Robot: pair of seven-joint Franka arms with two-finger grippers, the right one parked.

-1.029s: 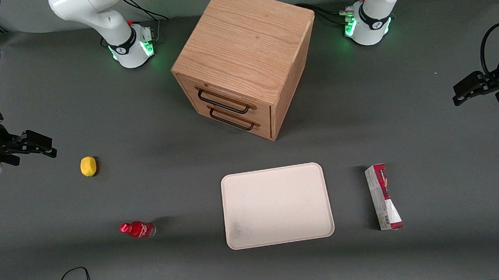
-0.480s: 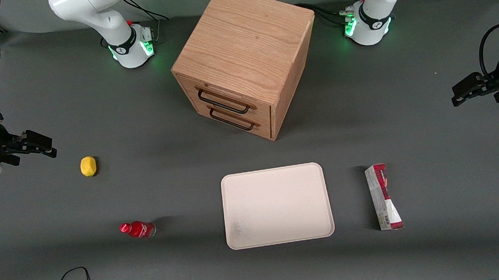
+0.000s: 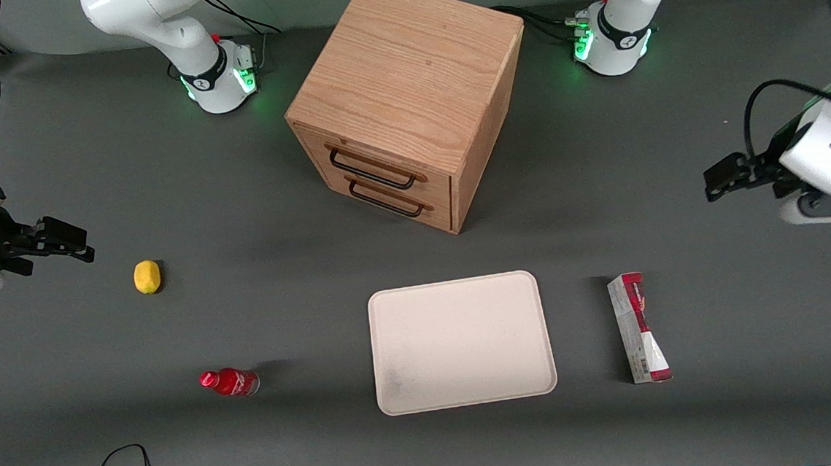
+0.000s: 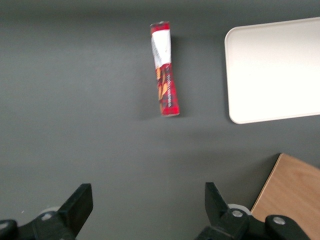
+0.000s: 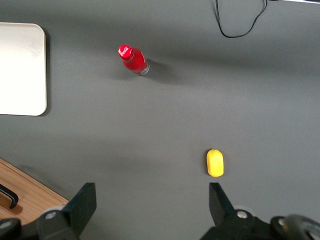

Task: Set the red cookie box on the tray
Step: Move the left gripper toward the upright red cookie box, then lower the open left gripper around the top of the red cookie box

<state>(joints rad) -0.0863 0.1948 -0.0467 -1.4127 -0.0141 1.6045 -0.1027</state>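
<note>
The box [image 3: 639,328] lies flat on the table [image 3: 746,356], nearer the front camera than the claw [image 3: 720,176] and well apart from it. The claw hangs wide open, holding nothing. The tray [image 3: 461,341] sits near the box, with bare table between them.

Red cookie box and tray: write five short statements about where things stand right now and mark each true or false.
1. The red cookie box lies on the table beside the tray, not touching it. True.
2. The tray holds a lemon. False: nothing lies on it; the lemon lies toward the parked arm's end.
3. The gripper grips the box. False: it is open, well above the table, holding nothing.
4. Both drawers of the wooden cabinet are shut. True.
5. The red bottle stands upright. False: it lies on its side.
</note>
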